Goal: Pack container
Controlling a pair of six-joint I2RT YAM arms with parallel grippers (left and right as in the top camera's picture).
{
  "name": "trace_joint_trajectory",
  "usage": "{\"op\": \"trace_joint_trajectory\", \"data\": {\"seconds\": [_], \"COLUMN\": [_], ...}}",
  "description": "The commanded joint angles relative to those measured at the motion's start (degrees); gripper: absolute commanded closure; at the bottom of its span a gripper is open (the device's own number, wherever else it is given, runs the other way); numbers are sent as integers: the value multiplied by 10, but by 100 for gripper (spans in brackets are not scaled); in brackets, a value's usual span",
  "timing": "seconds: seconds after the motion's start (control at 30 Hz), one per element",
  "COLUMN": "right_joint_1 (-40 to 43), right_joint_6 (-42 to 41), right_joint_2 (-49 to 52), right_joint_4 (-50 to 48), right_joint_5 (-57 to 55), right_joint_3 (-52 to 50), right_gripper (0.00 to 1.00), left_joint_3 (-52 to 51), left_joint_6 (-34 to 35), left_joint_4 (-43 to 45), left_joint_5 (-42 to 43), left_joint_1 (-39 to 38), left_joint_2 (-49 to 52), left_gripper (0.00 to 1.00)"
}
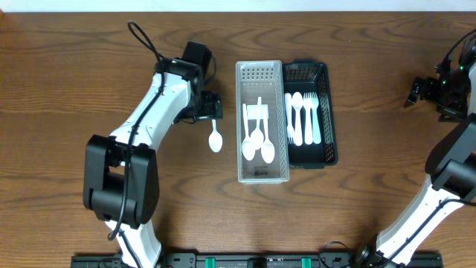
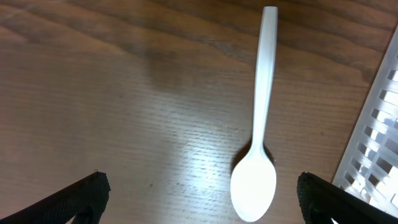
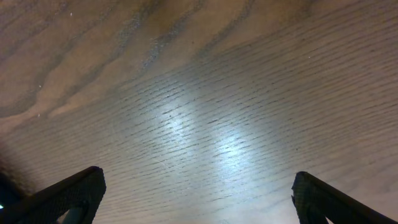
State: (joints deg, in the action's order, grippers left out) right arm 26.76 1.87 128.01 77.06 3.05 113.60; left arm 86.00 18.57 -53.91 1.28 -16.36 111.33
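Note:
A white plastic spoon [image 1: 216, 138] lies loose on the wooden table, left of the white slotted container [image 1: 262, 176], which holds several white spoons [image 1: 257, 141]. A black container [image 1: 330, 134] beside it holds several white forks [image 1: 303, 117]. My left gripper [image 1: 210, 106] is open and empty just above the loose spoon; in the left wrist view the spoon [image 2: 258, 130] lies between the spread fingers [image 2: 202, 193], bowl nearest the camera. My right gripper [image 1: 424, 91] is open and empty at the far right, over bare wood [image 3: 199, 186].
The white container's edge [image 2: 376, 130] shows at the right of the left wrist view, close to the spoon. The two containers stand side by side at the table's centre.

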Motion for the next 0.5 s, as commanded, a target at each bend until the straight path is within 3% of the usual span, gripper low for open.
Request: {"op": "trace_joint_trajectory", "data": {"seconds": [0.0, 0.47], "right_joint_1": [2, 2], "right_joint_6": [-8, -8], "right_joint_2": [-4, -4], "right_joint_4": [0, 0], "right_joint_5": [2, 2], "right_joint_3": [0, 0], "right_gripper": [1, 1], "left_joint_3": [-4, -4], "left_joint_6": [-9, -33], "left_joint_4": [3, 54], "left_joint_5": [-2, 30], "left_joint_1": [2, 2], "left_joint_2": [23, 60], "left_gripper": [2, 2]}}
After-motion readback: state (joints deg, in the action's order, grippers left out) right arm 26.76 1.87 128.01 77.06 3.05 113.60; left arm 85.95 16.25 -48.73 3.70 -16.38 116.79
